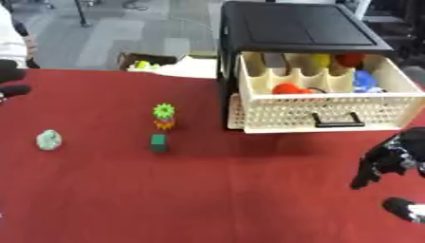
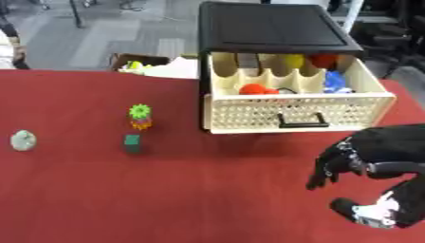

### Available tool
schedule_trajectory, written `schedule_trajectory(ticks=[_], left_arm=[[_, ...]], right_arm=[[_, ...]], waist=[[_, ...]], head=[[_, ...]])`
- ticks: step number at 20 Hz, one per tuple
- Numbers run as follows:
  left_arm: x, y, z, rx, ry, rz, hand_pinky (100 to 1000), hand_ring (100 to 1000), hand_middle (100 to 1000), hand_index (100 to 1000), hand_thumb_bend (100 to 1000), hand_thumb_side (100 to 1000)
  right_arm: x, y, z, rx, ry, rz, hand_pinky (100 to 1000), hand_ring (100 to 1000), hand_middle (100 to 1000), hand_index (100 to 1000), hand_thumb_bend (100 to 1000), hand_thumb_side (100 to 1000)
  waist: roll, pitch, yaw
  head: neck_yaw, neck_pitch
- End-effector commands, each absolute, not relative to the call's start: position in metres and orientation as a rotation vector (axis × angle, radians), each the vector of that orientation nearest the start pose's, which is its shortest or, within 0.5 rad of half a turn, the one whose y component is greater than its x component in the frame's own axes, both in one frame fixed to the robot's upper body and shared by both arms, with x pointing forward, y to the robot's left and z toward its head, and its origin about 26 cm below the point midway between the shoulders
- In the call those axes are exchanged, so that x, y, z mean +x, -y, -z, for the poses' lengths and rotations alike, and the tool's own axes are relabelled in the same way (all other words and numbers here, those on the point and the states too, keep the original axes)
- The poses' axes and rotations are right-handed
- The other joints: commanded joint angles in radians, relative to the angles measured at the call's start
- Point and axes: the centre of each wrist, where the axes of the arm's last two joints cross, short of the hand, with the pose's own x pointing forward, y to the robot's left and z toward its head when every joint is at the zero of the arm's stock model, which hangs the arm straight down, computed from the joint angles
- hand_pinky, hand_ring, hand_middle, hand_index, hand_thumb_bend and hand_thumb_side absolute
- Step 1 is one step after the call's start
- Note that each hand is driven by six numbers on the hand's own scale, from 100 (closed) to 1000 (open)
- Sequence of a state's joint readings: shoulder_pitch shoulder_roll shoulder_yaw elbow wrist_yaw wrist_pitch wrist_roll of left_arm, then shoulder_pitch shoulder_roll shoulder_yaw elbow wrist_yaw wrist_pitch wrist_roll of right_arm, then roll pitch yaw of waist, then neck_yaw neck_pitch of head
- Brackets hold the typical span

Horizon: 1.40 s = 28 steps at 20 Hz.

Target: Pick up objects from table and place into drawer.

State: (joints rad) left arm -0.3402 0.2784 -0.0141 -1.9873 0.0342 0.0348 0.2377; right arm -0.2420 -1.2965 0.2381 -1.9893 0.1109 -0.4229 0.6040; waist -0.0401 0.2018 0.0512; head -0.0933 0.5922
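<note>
A: Item one, our right hand [image 2: 353, 159]. We log it low over the desk [image 2: 191, 199], in front of the drawer [image 2: 295, 111] and a little to its right. Fingers hang down, relaxed and apart, thumb lower; nothing is held.

B: And our left hand?

A: We see a dark shape at the left edge of the left eye view, but we cannot tell what it is, so the left hand goes down as not seen.

B: Item two, the drawer.

A: Cream, perforated front, black handle, pulled out of a black cabinet [image 2: 274, 28]. Open, we judge, so that things can drop straight in from above. Its compartments already hold a red piece [image 2: 253, 88], a blue one [image 2: 335, 80], something yellow [image 2: 292, 59] and another red [image 2: 324, 59] at the back.

B: Item three, what remains on the desk.

A: Three lots, all well left of the drawer. A green gear [image 1: 164, 111] stacked on an orange piece; a dark green block [image 1: 159, 142] just in front of it; a pale green lump [image 1: 49, 139] far left, apart from both.

B: So which comes next?

A: The gear stack or the block, we judge, being nearest the right hand, though the reach crosses the drawer front.
</note>
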Motion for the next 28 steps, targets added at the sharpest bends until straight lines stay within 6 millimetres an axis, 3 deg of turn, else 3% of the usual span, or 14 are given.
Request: schedule_trajectory(ticks=[1, 4, 13, 22, 28], left_arm=[[0.304, -0.244, -0.21, 0.185, 2.316, 0.072, 668, 697, 634, 818, 100, 1000], [0.304, -0.243, -0.21, 0.184, 2.313, 0.075, 668, 697, 634, 817, 100, 1000], [0.304, -0.242, -0.209, 0.184, 2.298, 0.074, 686, 699, 635, 816, 100, 1000], [0.304, -0.242, -0.208, 0.184, 2.285, 0.08, 699, 702, 640, 817, 100, 1000], [0.303, -0.242, -0.208, 0.18, 2.279, 0.087, 704, 705, 642, 817, 100, 1000]], right_arm=[[0.276, 0.335, -0.272, -0.323, 1.334, -2.171, 411, 638, 680, 839, 100, 1000], [0.278, 0.33, -0.277, -0.323, 1.291, -2.166, 460, 676, 707, 839, 100, 1000], [0.284, 0.319, -0.288, -0.307, 1.279, -2.141, 492, 695, 729, 845, 100, 1000], [0.305, 0.325, -0.295, -0.278, 1.245, -2.079, 484, 679, 744, 860, 100, 1000], [0.32, 0.333, -0.297, -0.283, 1.239, -2.027, 441, 634, 701, 889, 100, 1000]], waist=[[-0.002, -0.01, 0.004], [-0.005, -0.007, 0.009], [-0.012, -0.004, 0.023], [-0.018, -0.002, 0.034], [-0.018, 0.001, 0.036]], head=[[-0.011, -0.002], [-0.02, -0.004], [-0.032, -0.004], [-0.044, 0.005], [-0.052, 0.01]])
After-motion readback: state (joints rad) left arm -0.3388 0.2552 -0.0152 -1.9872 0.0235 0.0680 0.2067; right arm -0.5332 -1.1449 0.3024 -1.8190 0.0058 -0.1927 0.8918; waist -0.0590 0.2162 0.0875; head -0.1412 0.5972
